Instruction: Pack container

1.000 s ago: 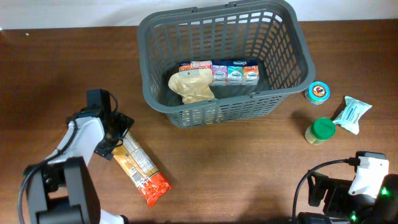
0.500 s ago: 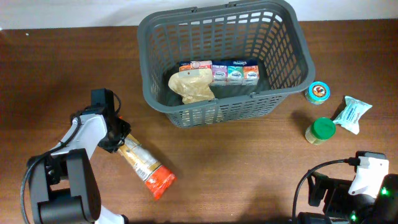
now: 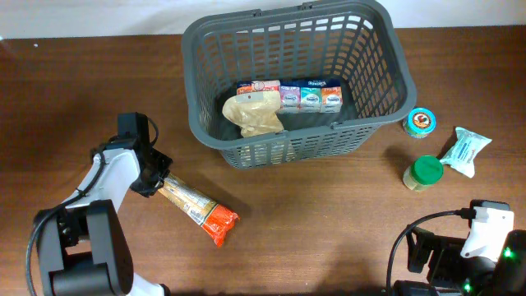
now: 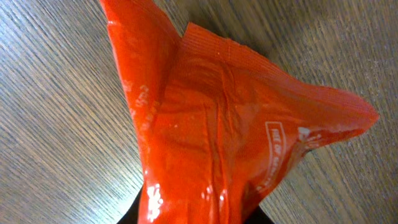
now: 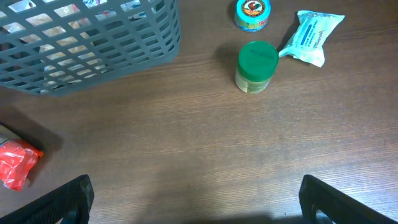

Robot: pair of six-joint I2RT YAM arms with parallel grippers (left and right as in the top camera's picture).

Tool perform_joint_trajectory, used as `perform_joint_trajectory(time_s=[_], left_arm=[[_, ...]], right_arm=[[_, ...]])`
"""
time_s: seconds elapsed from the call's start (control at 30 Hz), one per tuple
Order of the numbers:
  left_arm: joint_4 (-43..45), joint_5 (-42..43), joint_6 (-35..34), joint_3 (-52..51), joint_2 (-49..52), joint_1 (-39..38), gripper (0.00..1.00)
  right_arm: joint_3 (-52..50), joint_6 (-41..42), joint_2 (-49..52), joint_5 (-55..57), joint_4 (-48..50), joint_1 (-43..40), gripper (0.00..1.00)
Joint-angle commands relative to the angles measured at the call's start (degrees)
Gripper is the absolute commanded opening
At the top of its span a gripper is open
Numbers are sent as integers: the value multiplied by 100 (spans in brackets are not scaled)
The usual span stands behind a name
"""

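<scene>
Centrally, dark grey lattice-sided container (image 3: 382, 74), solid rim, left fingers (image 3: 150, 175) clamping orange packet (image 3: 197, 212), right fingers (image 5: 68, 199) wide.

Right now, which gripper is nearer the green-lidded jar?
Right. The right gripper sits open at the table's near edge, a short way from the green-lidded jar; the left gripper is far across the table, clamped on the orange snack packet.

I see a dark brown wood-grain counter (image 3: 329, 222) w/ a white wall strip (image 3: 82, 16) along its far edge; lighting's even.
</scene>
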Motion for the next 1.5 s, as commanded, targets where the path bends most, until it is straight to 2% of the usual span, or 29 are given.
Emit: perform_joint_trajectory(time_s=[0.0,0.17,0.27,0.4,0.53,0.73,0.87,1.03,1.23,1.33,1.47], left_arm=[[-426,79,-52,208,175,-11,2],[-1156,-409,391,1480,-575,-11,2],[-1473,-632,433,2264,-938,-11,2],[-1499,-638,1132,3366,-1325,-31,2],[-1248,-636,2404,4675,-1419,-203,2],[-498,-748,4813,6140,-1416,-868,2],[90,-743,6231,6317,-1403,-1447,2],[837,-654,6843,6319,-1056,-2284,1],[1158,-479,8258,6319,-413,-3351,1],[1281,-485,8614,6319,-111,-3847,1],[1270,-501,8767,6321,157,-4306,2]], right_arm=[[17,-37,20,-33,28,28,99],[17,-37,20,-33,28,28,99],[17,-37,20,-33,28,28,99],[17,-37,20,-33,28,28,99],[17,-37,20,-33,28,28,99],[17,-37,20,-33,28,28,99],[17,-37,20,-33,28,28,99],[17,-37,20,-33,28,28,99],[17,-37,20,-33,28,28,99],[17,-37,20,-33,28,28,99],[17,-37,20,-33,28,28,99]])
